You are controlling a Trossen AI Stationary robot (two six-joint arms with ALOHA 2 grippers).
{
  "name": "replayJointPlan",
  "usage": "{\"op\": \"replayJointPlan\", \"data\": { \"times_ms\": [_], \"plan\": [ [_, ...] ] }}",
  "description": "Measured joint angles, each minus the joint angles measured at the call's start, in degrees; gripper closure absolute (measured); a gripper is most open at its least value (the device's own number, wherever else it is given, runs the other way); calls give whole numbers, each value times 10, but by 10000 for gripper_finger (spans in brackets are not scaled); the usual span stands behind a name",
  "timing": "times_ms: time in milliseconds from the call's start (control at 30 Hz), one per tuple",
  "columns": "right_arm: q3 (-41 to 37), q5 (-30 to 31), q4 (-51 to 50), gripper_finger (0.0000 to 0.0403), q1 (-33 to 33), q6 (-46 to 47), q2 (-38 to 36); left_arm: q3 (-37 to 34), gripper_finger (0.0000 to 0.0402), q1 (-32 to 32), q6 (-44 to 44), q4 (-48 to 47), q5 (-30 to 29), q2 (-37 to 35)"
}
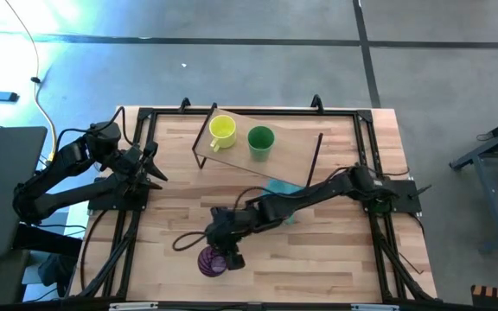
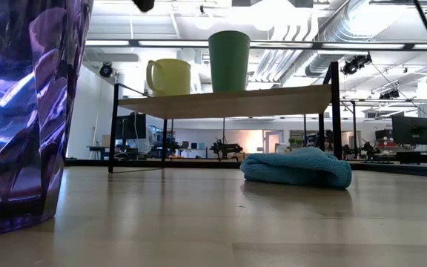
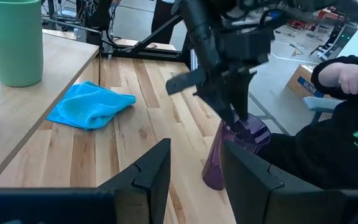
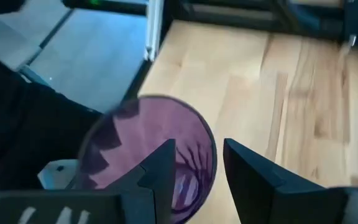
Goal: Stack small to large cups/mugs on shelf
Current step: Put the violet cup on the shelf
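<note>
A small yellow mug (image 1: 222, 130) and a green cup (image 1: 260, 141) stand side by side on the light wooden shelf (image 1: 305, 149) at the table's far side; both also show in the low view, the mug (image 2: 169, 76) and the cup (image 2: 229, 61). The purple ribbed tumbler (image 1: 209, 263) stands on the table near its front edge, mouth up. My right gripper (image 1: 227, 253) is open over the tumbler's rim, both fingers still above it. My left gripper (image 1: 156, 164) is open and empty at the table's left side. My right gripper (image 4: 197, 149) comes at the tumbler from above, slanting in from the table's right. Neither finger (image 4: 160, 168) is inside the mouth yet. Neither finger touches the wall. The tumbler's base (image 2: 13, 219) is on the table.
A crumpled blue cloth (image 1: 284, 188) lies on the table in front of the shelf, under my right arm. A person in dark clothes (image 3: 328, 143) sits just beyond the table's front edge near the tumbler. Black frame rails run along the table's left and right sides.
</note>
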Motion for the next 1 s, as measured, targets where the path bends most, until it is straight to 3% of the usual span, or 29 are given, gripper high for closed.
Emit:
{"op": "replayJointPlan", "data": {
  "times_ms": [333,1000],
  "plan": [
    [118,-1,-111,277,-4,30,65,0,275,0,1,-1,0,0],
    [120,25,-151,277,-2,56,67,0,275,0,0,-1,0,0]
  ]
}}
